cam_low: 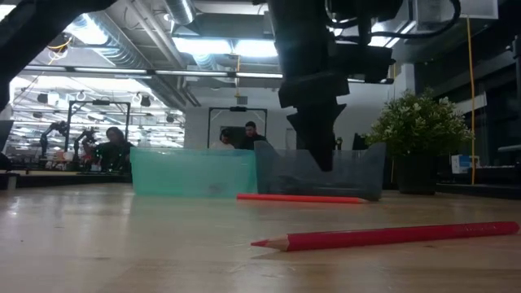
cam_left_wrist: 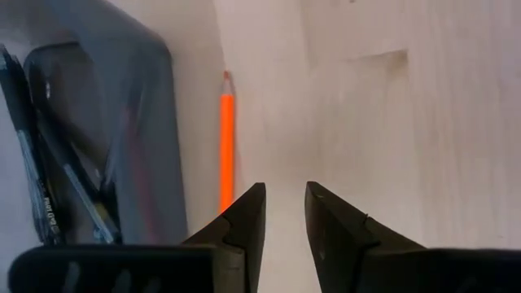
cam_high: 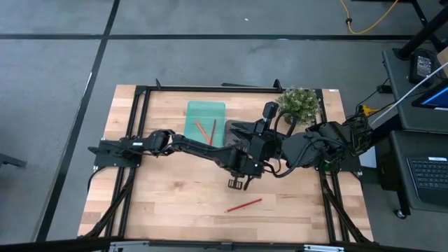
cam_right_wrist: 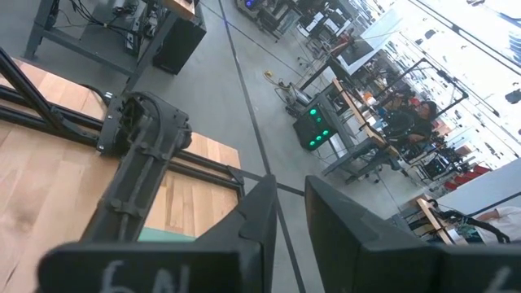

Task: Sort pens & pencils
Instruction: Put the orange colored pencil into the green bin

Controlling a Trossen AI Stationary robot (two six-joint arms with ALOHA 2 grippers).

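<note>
A red pencil [cam_high: 243, 205] [cam_low: 391, 236] lies flat on the wood near the table's front. An orange pencil [cam_left_wrist: 226, 138] [cam_low: 301, 198] lies on the table beside the grey tray [cam_left_wrist: 122, 138] [cam_low: 366, 167], which holds black pens [cam_left_wrist: 32, 163]. The teal tray [cam_high: 205, 122] [cam_low: 191, 171] holds one orange and one red pencil [cam_high: 203, 130]. My left gripper [cam_high: 236, 183] [cam_left_wrist: 285, 216] points down just above the table, open, with nothing between its fingers; the orange pencil's near end lies just outside one finger. My right gripper [cam_right_wrist: 289, 216] is raised high over the trays, only slightly open and empty.
A potted plant [cam_high: 299, 103] [cam_low: 419, 130] stands at the far right of the table. A black metal frame [cam_high: 210, 88] runs along the table's far and side edges. Bare wood lies around the red pencil at the front. People sit in the room behind.
</note>
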